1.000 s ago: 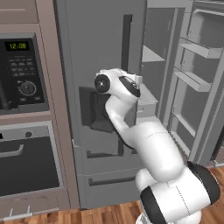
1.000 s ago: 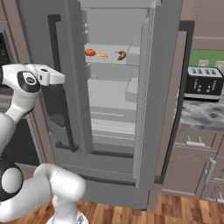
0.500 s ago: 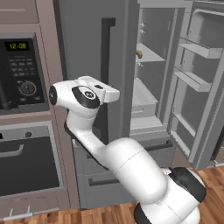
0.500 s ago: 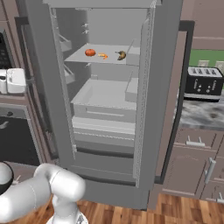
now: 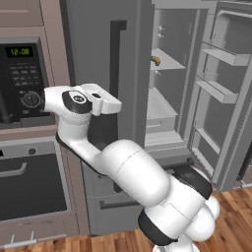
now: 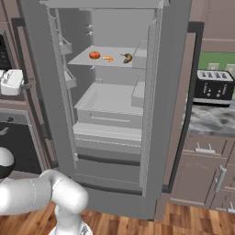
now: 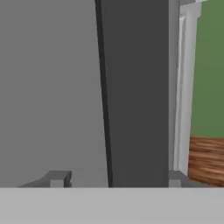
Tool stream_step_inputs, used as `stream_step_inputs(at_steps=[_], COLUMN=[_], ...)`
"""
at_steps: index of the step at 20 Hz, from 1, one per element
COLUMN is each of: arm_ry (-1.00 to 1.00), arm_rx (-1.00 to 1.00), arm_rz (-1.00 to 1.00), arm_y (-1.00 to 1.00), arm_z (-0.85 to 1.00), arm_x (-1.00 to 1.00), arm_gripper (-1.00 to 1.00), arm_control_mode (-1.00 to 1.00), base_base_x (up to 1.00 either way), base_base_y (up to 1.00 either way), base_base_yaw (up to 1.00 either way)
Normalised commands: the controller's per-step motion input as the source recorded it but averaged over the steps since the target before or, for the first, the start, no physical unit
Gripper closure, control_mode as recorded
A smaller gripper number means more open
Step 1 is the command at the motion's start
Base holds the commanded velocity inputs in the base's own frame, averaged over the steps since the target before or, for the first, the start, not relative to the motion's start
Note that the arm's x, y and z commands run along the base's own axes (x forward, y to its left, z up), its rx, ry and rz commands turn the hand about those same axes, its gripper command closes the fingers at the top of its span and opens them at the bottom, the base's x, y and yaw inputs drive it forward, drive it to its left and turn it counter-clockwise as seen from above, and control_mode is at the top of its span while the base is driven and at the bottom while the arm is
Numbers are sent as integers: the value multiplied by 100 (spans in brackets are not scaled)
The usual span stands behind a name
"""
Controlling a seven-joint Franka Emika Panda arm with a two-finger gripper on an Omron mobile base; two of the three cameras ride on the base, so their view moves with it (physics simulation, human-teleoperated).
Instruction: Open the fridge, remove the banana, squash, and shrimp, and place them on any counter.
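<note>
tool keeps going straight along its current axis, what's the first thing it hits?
Probably the long dark vertical handle on the tall grey fridge's door: in the hand view it stands dead ahead between the open tool's fingertips. How far off is unclear.

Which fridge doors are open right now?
Both. The fridge has its doors swung wide, showing the shelves, with the banana on the upper shelf.

The fridge (image 6: 114,151) is plain grey inside and out, with a dark handle (image 5: 116,59). On its shelf sit a red-orange squash (image 6: 94,55), an orange shrimp (image 6: 108,58) and a brown-tinged yellow banana (image 6: 127,58). The toaster (image 6: 213,87) is black, the desk (image 6: 209,123) grey-and-white marbled, the floor (image 6: 193,220) reddish wood.
</note>
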Motion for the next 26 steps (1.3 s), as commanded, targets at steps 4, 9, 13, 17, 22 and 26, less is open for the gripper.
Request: stream_step_inputs(at_steps=[4,9,13,17,22,26], arm_ry=[-4,-3,-4,-6,-16,-13], arm_rx=[0,0,-1,10,22,38], arm_rz=[-1,0,0,6,6,19], arm_y=[33,26,12,-31,-78,-100], arm_z=[0,0,0,8,13,0], arm_x=[-49,-22,-93,-100,-69,-53], arm_gripper=[-100,-100,-100,-100,-100,-100], arm_control_mode=[-100,-100,-100,-100,-100,-100], base_base_x=[0,0,0,0,0,0], base_base_y=[0,0,0,0,0,0], base_base_yaw=[0,0,0,0,0,0])
